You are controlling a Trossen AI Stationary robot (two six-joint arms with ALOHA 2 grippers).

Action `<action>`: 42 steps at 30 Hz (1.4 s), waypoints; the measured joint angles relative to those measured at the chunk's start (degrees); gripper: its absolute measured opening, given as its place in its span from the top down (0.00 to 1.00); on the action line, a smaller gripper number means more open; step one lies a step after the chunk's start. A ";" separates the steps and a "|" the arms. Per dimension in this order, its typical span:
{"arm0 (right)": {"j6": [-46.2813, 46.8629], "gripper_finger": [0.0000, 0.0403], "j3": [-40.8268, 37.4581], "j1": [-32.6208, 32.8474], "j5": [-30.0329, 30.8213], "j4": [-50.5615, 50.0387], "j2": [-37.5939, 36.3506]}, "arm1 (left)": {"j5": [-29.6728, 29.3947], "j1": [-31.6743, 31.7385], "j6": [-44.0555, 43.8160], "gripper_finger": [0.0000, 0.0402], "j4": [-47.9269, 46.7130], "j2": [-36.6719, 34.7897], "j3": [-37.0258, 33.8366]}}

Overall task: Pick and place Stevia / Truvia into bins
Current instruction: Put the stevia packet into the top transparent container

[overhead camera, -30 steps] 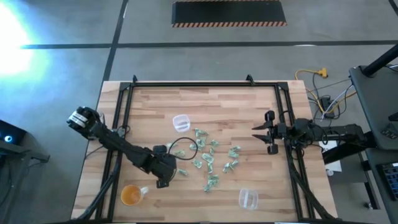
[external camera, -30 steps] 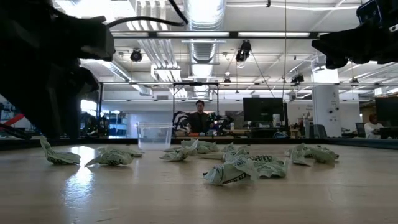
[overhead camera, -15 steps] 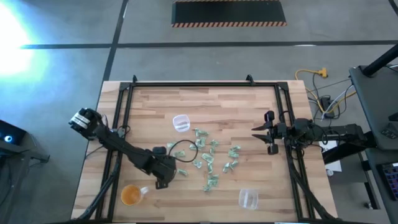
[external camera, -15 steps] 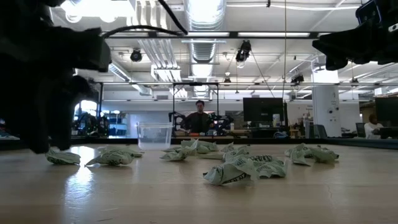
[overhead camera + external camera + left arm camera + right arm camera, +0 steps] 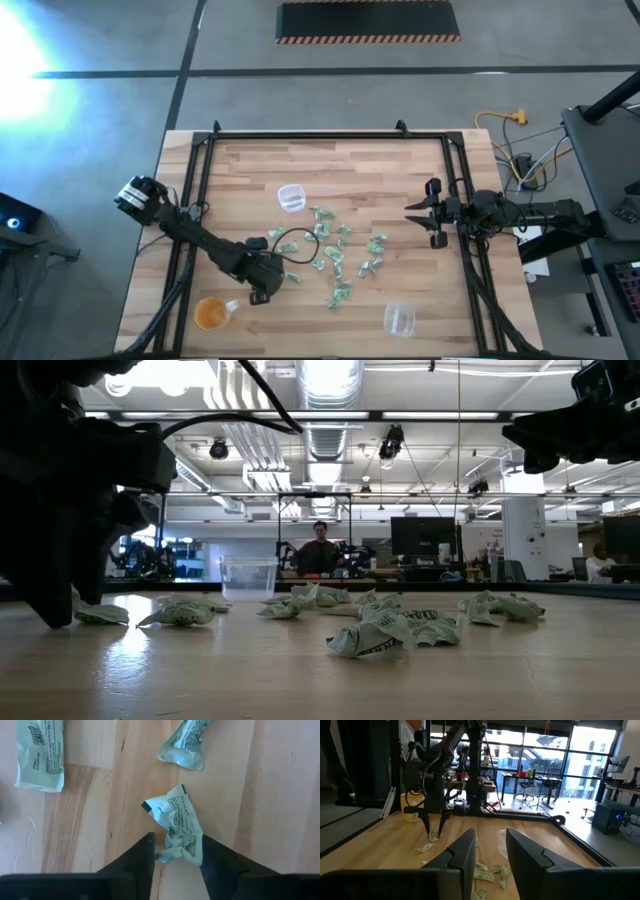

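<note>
Left gripper (image 5: 176,851) down at table (image 5: 400,180), fingers closing around crumpled Stevia packet (image 5: 177,822).
Packet between fingertips, at near-left edge of scattered packets (image 5: 340,255). Right gripper (image 5: 420,213) waiting at right edge, fingers apart, empty.

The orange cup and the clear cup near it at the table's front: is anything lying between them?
No. In the high view, the wood between the orange cup and that clear cup is bare; the packets lie farther back.

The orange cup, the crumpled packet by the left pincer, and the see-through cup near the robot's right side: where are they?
orange cup (image 5: 210,314), high view, its middle.
crumpled packet (image 5: 177,827), left wrist view, its printed face.
see-through cup (image 5: 399,319), high view, its inside.
</note>
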 joint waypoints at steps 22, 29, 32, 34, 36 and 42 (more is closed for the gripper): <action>-0.11 0.78 0.00 -0.02 0.16 -0.51 0.00 | -6.64 -0.22 7.81 1.00 0.10 -3.16 1.54; -0.13 0.80 0.00 0.00 0.15 -0.92 0.00 | -17.03 0.11 12.60 1.00 0.01 -7.21 2.01; -0.12 0.80 0.00 0.00 0.14 -0.94 -0.02 | -21.98 1.69 14.71 1.00 -0.06 -8.80 1.61; -0.09 0.80 0.00 -0.02 0.17 -0.92 -0.04 | -24.18 3.39 16.36 1.00 -0.17 -9.84 1.37; -0.13 0.80 0.00 0.00 0.13 -0.94 -0.04 | -24.87 5.85 18.18 1.00 0.06 -10.72 1.27; -0.06 0.78 0.00 0.00 0.15 -0.98 0.00 | -24.46 14.84 24.40 1.00 -0.15 -12.36 0.99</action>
